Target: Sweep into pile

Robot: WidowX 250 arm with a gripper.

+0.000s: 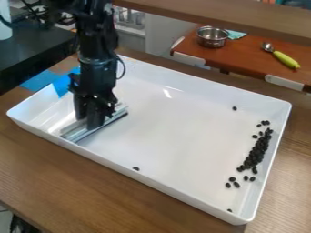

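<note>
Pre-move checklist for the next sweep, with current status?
1. Sweeper inside tray: ok, at its left end.
2. Tool grip on sweeper secure: cannot tell.
3. Black beans in one pile: not ok, main cluster near the right wall, several strays around it, one by the near wall.
4. Visible beans all inside tray: ok.
5. Sweeper positioned at main cluster: not ok, opposite end.
6. Metal pot outside tray: ok, on the far table.

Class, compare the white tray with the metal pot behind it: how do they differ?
The white tray is rectangular; the metal pot is round.
The tray is matt-to-glossy white, the pot shiny silver.
The tray is far larger than the pot.
The tray sits on the brown wooden table, the pot on the reddish one.
Both have open tops and raised walls.
</note>
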